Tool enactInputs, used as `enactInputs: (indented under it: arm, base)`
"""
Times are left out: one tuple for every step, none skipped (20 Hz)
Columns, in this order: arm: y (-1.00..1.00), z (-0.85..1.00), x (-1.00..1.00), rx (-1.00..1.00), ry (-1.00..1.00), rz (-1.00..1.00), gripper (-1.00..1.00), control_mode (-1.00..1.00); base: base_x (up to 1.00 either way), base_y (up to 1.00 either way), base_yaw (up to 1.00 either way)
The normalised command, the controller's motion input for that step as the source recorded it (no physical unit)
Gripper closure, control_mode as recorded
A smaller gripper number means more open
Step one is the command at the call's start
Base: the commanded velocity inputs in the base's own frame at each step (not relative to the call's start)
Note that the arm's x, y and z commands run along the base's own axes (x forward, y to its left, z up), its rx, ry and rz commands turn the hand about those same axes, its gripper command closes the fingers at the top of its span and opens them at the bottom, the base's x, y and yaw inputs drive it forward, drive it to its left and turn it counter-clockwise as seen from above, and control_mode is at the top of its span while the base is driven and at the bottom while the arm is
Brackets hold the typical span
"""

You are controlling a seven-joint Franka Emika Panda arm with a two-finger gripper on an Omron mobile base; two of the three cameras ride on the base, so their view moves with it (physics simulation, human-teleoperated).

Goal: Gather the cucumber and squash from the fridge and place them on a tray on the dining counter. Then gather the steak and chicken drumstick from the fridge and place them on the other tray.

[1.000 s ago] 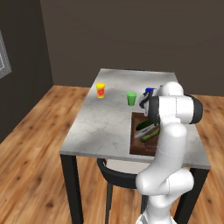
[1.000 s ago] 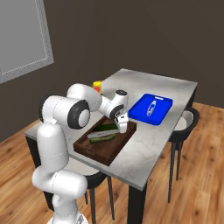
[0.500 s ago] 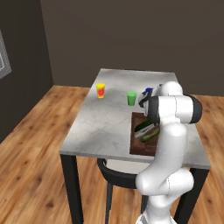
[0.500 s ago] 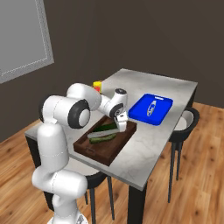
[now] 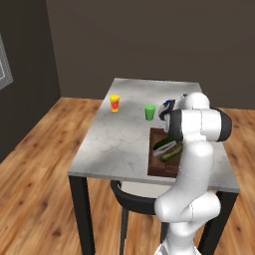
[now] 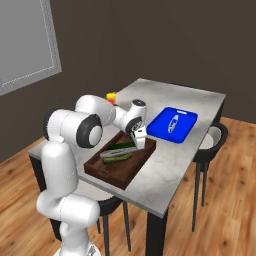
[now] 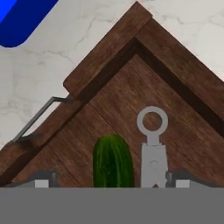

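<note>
My gripper [image 6: 139, 139] hung over the far end of the tray [image 6: 105, 172], jaws apart, clamped on nothing; in the hand view my fingertips [image 7: 43, 180] sat wide at either side of the cucumber [image 7: 113, 161] tip. The tray was dark brown wood, rectangular, raised rim, grain visible, with a thin wire handle [image 7: 36, 118] on its end wall. The cucumber was dark green, bumpy and round-ended; it lay flat inside the tray, long axis diagonally across the tray, one end pointing toward the tray's far corner. A second, paler green long piece, likely the squash [image 6: 118, 158], lay just beside it, about parallel. A silver utensil with a ring end [image 7: 152, 148] lay on the tray floor next to the cucumber. The dining counter [image 5: 119, 144] was grey marble with black legs. The right base view showed the other tray [image 6: 172, 125], glossy blue with rounded corners, just past the wooden one. The left base view added a yellow cup [image 5: 115, 103] and a green cup [image 5: 149, 111] on the far counter.
</note>
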Motion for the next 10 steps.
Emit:
enactInputs:
  arm:
    - [0.0, 0.86, -0.32, 0.0, -0.07, 0.05, -1.0, -1.0]
    - [0.0, 1.0, -0.33, -0.01, 0.0, 0.07, -1.0, -1.0]
    - [0.0, 1.0, -0.24, -0.02, 0.0, 0.08, -1.0, -1.0]
    - [0.0, 1.0, -0.29, -0.02, 0.0, 0.08, -1.0, -1.0]
    - [0.0, 1.0, -0.31, -0.03, 0.0, 0.08, -1.0, -1.0]
    - [0.0, 1.0, -0.41, -0.04, 0.0, 0.09, -1.0, -1.0]
    - [0.0, 1.0, -0.44, -0.05, 0.0, 0.1, -1.0, -1.0]
    - [0.0, 0.93, -0.58, -0.06, 0.0, 0.13, -1.0, -1.0]
    - [0.0, 0.8, -0.69, -0.08, -0.03, 0.15, -1.0, -1.0]
    - [0.0, 0.75, -0.81, -0.1, -0.06, 0.18, -1.0, -1.0]
  base:
    - [0.0, 0.0, 0.0]
    - [0.0, 0.0, 0.0]
    - [0.0, 0.0, 0.0]
    - [0.0, 0.0, 0.0]
    - [0.0, 0.0, 0.0]
    - [0.0, 0.0, 0.0]
    - [0.0, 0.0, 0.0]
    - [0.0, 0.0, 0.0]
    - [0.0, 0.0, 0.0]
    - [0.0, 0.0, 0.0]
